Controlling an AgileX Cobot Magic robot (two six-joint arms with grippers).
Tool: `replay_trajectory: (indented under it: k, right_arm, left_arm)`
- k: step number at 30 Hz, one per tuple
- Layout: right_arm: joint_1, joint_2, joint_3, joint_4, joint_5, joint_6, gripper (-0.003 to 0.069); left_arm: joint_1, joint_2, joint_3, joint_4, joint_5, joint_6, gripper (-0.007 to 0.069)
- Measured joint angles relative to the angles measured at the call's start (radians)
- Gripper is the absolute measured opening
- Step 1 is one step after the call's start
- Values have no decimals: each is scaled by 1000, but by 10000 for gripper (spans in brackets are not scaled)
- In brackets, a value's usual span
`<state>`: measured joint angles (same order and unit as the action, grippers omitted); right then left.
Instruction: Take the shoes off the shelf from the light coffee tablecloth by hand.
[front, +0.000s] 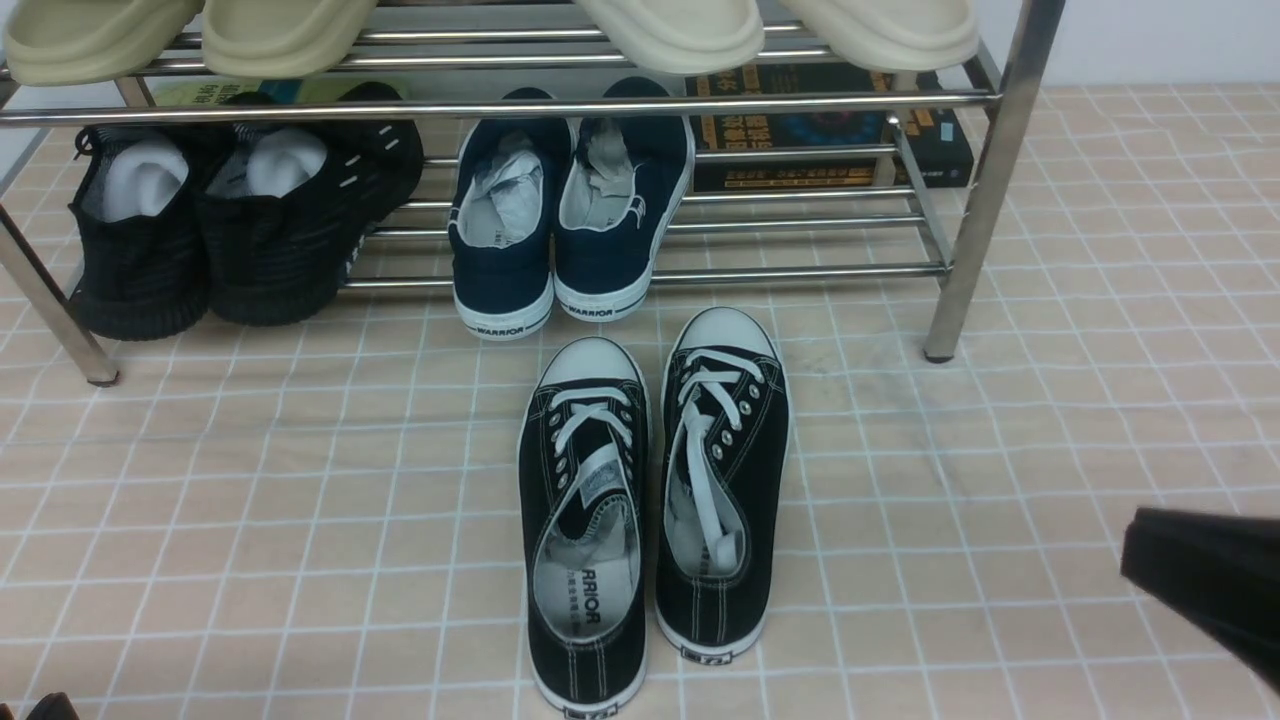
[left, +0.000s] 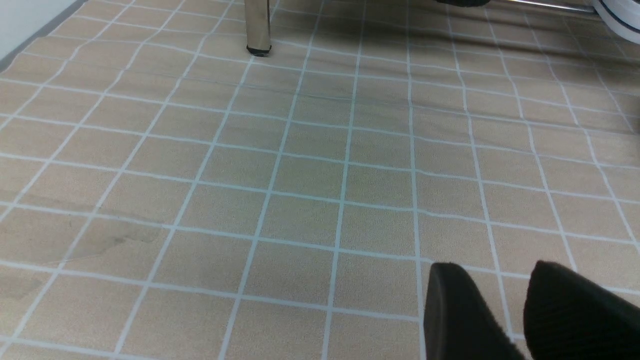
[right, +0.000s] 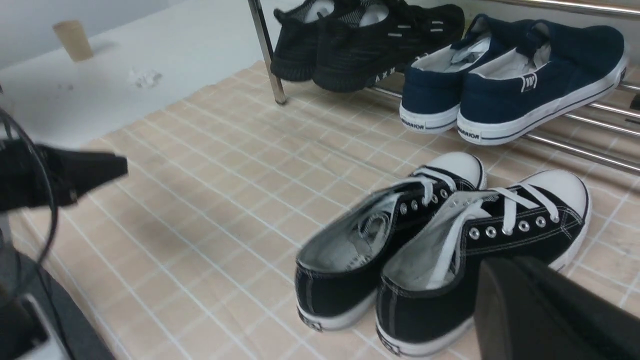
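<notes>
Shoes (right: 440, 245) (front view) show heels the right wrist shows too.

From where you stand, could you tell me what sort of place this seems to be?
Probably a staged shoe-storage corner, like a home entryway mock-up: a chrome shelf holding sneakers and slippers, black canvas shoes on a tile-print tablecloth, and a robot hand nearby.

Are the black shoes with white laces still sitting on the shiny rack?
No, the black shoes stand side by side on the tablecloth in front of the rack, not on its bars.
</notes>
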<state>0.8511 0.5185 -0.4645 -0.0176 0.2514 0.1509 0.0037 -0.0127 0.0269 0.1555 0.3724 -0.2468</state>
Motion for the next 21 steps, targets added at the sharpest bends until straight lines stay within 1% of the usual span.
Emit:
replay_trajectory:
  k: [2,4,7,9,10,11,12,14,17,21]
  right_arm:
    - [-9,-14,18,9,0,-38,11]
    - [-64,-57,65,54,0,-109,13]
    - [-161,-123,123,90,0,-137,13]
    - [-254,-189,173,92,0,-151,18]
    - [-262,-195,183,92,0,-151,18]
    - [-304,-225,204,92,0,-151,20]
    - [-365,-270,250,92,0,-151,22]
    - [-432,-318,295,92,0,-151,23]
    - [-515,-373,362,88,1,-151,27]
    - [-594,-432,431,65,1,-151,32]
  left_arm:
    - [0,0,0,0,0,0,240]
    - [0,0,0,0,0,0,240]
    - [0,0,0,0,0,0,240]
    - [0,0,0,0,0,0,240]
    - [0,0,0,0,0,0,240]
    - [0,0,0,0,0,0,240]
    - [0,0,0,0,0,0,240]
    - [0,0,0,0,0,0,240]
    - [0,0,0,0,0,0,240]
    - [0,0,0,0,0,0,240]
